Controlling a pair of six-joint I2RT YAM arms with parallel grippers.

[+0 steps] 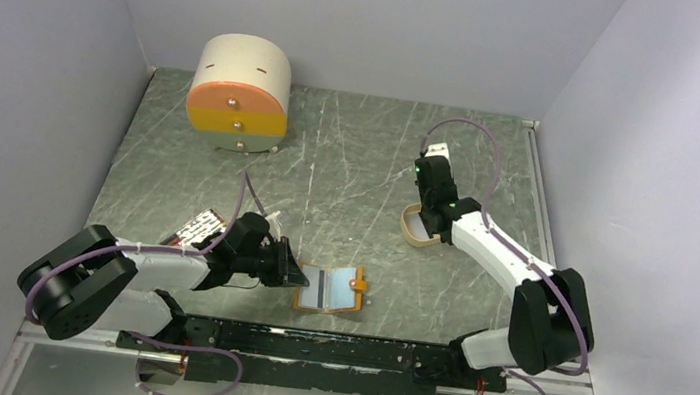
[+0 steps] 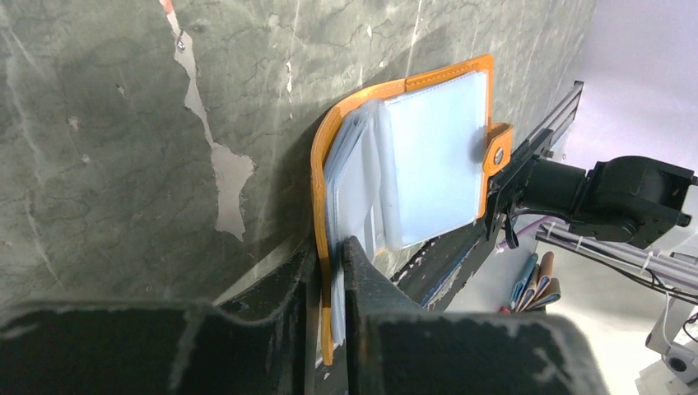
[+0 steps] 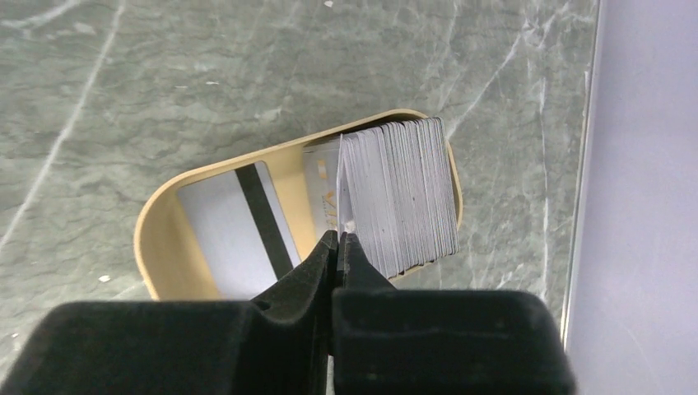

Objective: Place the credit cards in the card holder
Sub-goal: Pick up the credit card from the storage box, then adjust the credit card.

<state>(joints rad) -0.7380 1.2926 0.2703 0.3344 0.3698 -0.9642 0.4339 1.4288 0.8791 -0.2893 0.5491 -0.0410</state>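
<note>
Marble table (image 1: 352, 147) | left gripper (image 2: 332, 247) pinches card holder (image 2: 428, 156) edge | right gripper (image 3: 339, 239), beyond-right of card holder, fingers pressed together at credit cards (image 3: 403, 193)

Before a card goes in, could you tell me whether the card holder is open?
Open: the card holder lies spread, pale sleeves showing, one cover pinched by the left gripper.

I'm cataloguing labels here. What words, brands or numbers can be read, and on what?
None can be read.
Label at left arm: print too small.
Card in tray: gold marks, blurred.
Card holder: no lettering visible.
</note>
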